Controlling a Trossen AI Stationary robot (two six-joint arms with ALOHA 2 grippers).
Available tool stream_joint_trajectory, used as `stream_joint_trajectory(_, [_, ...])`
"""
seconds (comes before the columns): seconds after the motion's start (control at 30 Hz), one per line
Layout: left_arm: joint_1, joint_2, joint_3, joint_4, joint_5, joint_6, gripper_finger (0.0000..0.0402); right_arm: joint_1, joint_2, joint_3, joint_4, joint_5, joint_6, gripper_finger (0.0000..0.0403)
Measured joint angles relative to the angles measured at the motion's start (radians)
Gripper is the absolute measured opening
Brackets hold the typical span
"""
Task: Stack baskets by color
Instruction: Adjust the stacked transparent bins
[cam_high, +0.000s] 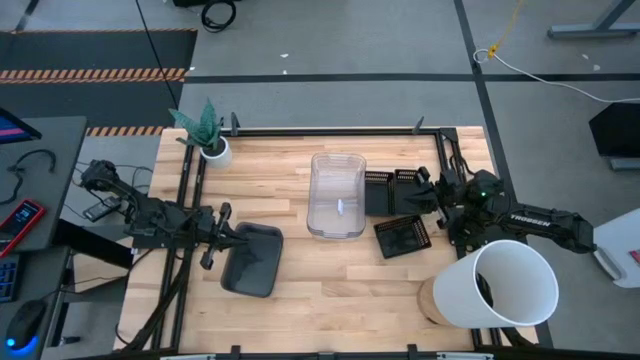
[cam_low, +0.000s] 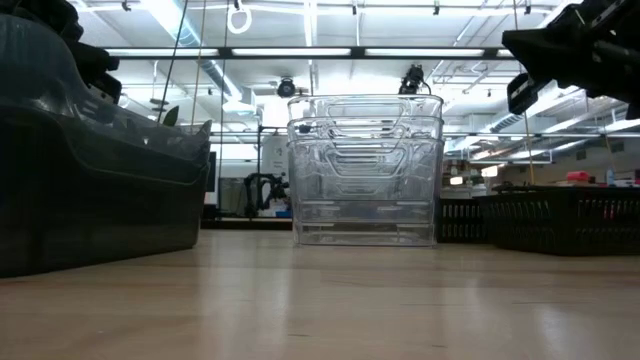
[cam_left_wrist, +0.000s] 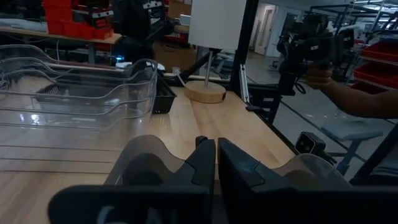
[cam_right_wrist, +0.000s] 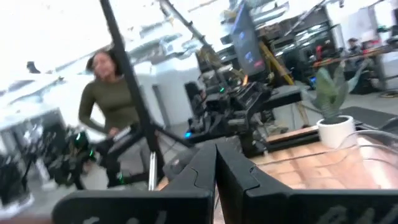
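Note:
A smoky dark grey basket (cam_high: 252, 260) rests with its bottom on the wooden table (cam_high: 320, 300), left of centre. My left gripper (cam_high: 220, 237) points level at the basket's left rim, fingers shut (cam_left_wrist: 216, 163). Nested clear baskets (cam_high: 336, 193) stand in the middle. Black slotted baskets (cam_high: 390, 192) sit to their right, with another black one (cam_high: 403, 237) nearer. My right gripper (cam_high: 426, 195) hangs shut above the black baskets, raised off the table (cam_low: 545, 60), with nothing between its fingers (cam_right_wrist: 216, 167). My left gripper stands at the dark grey basket's left rim (cam_left_wrist: 140, 163), coming level from the table's left side. Its own fingers hide the place where they meet the rim, so I cannot tell whether it touches the basket.
A big white lampshade stands on a pole at the table's near right corner. A small white plant pot (cam_high: 214, 150) stands at the far left corner. A black frame (cam_high: 320, 130) runs along the table's edges. A person (cam_right_wrist: 112, 93) is beyond the table's left side.

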Motion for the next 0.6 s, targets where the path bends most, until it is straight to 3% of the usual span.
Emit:
stream_joint_trajectory(0.2, [0.0, 0.0, 0.0, 0.0, 0.0, 0.0, 0.002, 0.0, 0.026, 0.031, -0.042, 0.142, 0.086, 0.0009])
stream_joint_trajectory(0.4, [0.0, 0.0, 0.0, 0.0, 0.0, 0.0, 0.003, 0.001, 0.156, 0.146, -0.362, 0.21, 0.054, 0.0007])
stream_joint_trajectory(0.6, [0.0, 0.0, 0.0, 0.0, 0.0, 0.0, 0.0027, 0.031, 0.295, 0.201, -0.524, 0.157, 0.029, 0.0015])
